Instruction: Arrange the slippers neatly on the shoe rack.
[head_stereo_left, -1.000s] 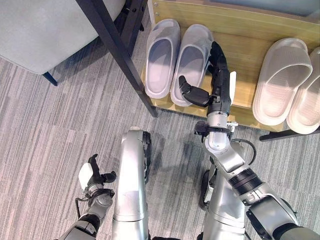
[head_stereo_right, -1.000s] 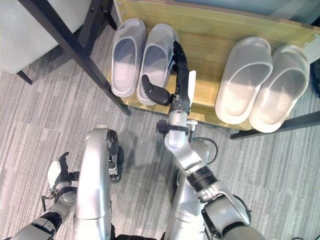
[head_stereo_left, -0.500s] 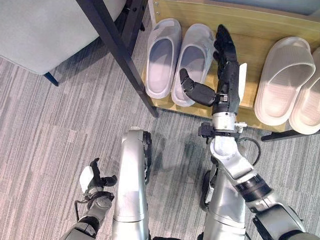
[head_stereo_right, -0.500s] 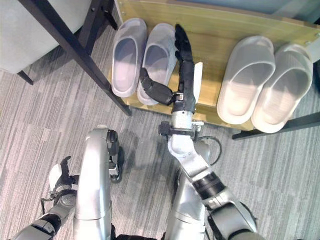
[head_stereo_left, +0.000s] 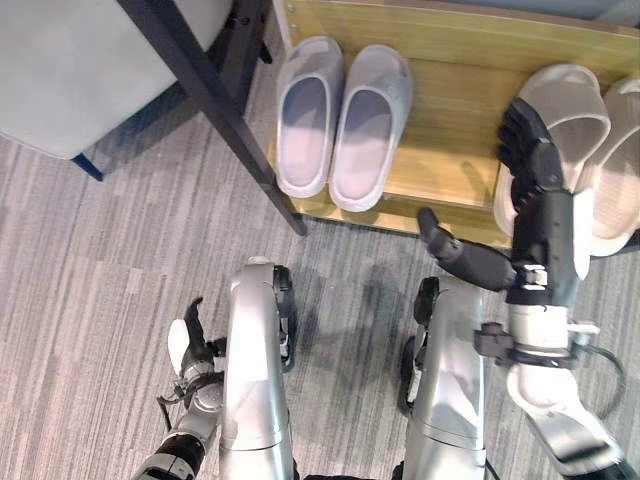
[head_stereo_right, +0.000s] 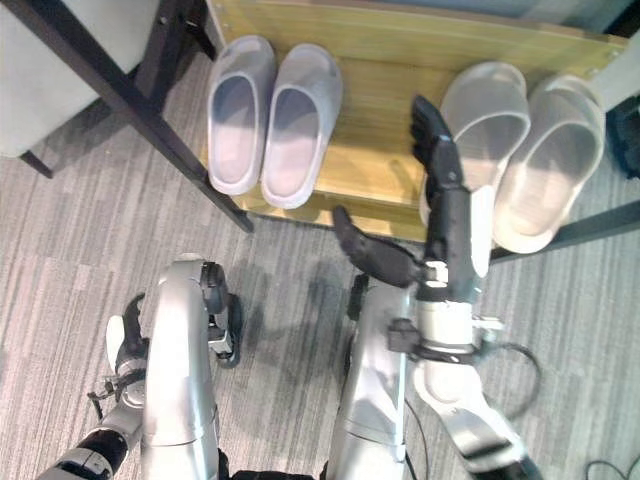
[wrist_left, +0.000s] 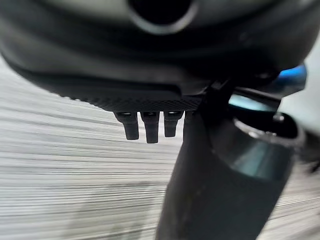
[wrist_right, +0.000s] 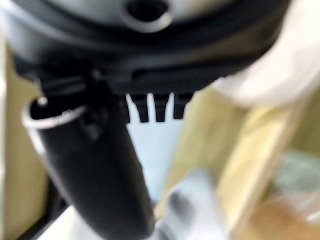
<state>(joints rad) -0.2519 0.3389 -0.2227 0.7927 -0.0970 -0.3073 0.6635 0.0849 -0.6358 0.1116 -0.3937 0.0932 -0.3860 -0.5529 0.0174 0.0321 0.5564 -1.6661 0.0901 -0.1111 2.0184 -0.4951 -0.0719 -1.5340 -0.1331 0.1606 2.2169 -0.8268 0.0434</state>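
Grey striped carpet (head_stereo_left: 90, 250) runs up to a low wooden shoe rack (head_stereo_left: 450, 150) with a dark frame post (head_stereo_left: 210, 95) crossing at its left end. Left eye view: the grey pair of slippers (head_stereo_left: 340, 125) sits side by side on the rack's left part, toes inward, looking tidy. The white pair of slippers (head_stereo_left: 590, 150) lies at the right end, heels hanging over the front edge. The right hand (head_stereo_left: 535, 215) is over the inner white slipper's heel side — fingers straight, thumb spread wide toward the rack's middle, holding nothing. The left hand (head_stereo_left: 190, 345) hangs low by the robot's side over the carpet, idle.

Right eye view: same layout; the right hand's fingertips (head_stereo_right: 425, 115) overlap the inner white slipper's edge, but whether they touch it I cannot tell.

Left wrist view: relaxed fingers (wrist_left: 150, 127) straight out over carpet, empty.

Right wrist view: fingers (wrist_right: 155, 107) straight, the white slipper and rack wood blurred beyond them.

Judged step: drawing the right hand back and up after squaring up the grey pair. Squaring up is best done by laying flat fingers against a slipper's heel and pushing straight inward — slowly, so it slides without twisting or riding onto its mate.
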